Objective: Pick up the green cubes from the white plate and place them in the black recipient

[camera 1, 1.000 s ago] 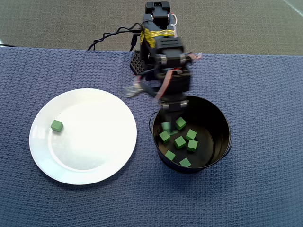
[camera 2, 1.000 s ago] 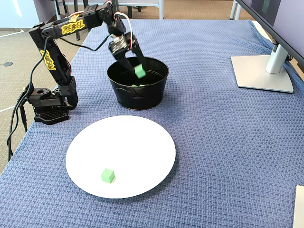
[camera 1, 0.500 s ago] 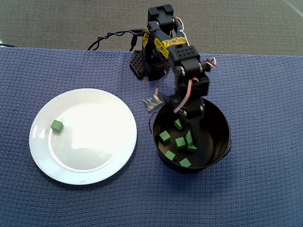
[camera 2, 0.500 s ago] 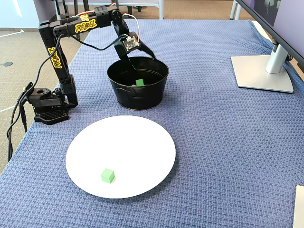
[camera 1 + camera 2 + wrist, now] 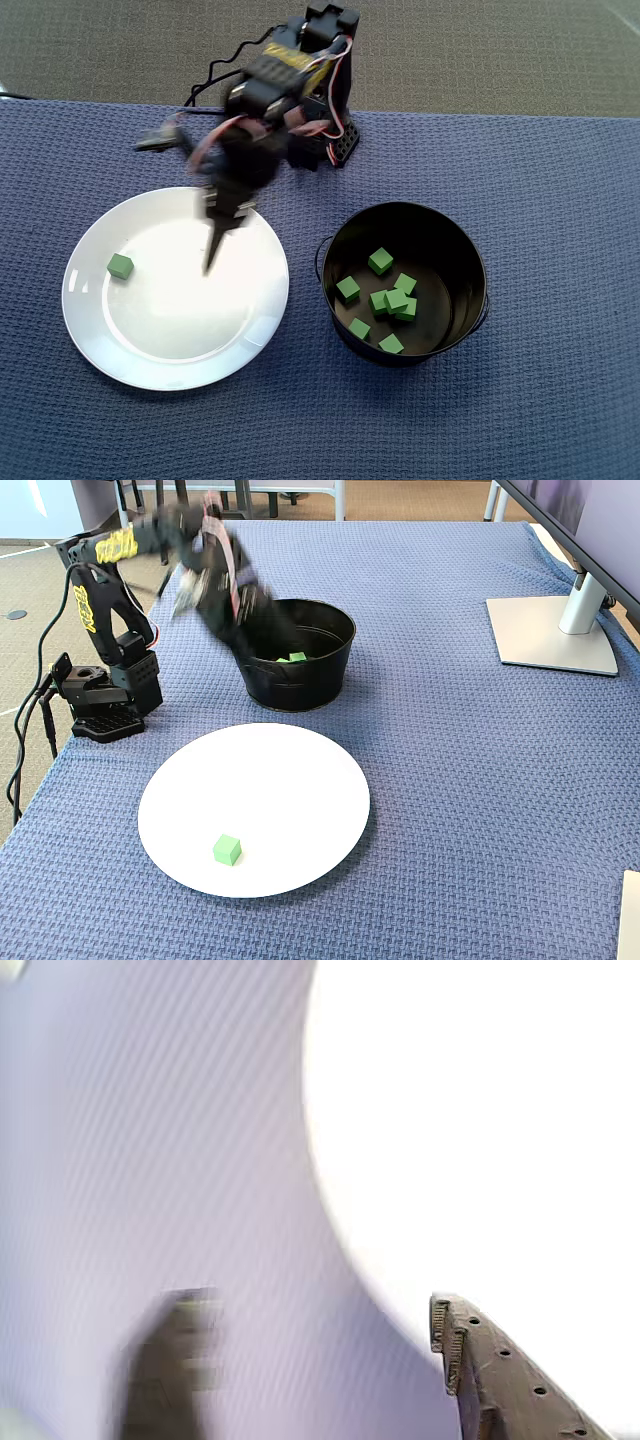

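In the overhead view, one cube (image 5: 120,266) lies on the plate (image 5: 160,350), near its left edge. The hand (image 5: 212,255) hangs over the plate's upper right part (blurred), fingers spread in the wrist view, empty. Right of the plate, the pot (image 5: 465,250) holds the other cubes (image 5: 380,261).

Bright daylight; wrist view overexposed, seemingly motion-blurred.

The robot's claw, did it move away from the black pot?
Yes. In the overhead view the gripper has swung left, off the black pot and out over the white plate.
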Controlling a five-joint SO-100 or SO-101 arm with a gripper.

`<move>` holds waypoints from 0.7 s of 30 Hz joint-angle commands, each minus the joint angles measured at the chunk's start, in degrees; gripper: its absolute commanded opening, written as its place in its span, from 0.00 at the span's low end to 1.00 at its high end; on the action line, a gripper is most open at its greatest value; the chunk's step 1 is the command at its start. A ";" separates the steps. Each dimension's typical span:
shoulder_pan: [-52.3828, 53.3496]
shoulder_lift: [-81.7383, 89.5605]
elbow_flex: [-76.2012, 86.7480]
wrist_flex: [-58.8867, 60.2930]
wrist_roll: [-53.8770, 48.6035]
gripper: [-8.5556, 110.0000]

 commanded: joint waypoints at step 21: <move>22.06 -30.67 -11.69 -10.11 -4.66 0.33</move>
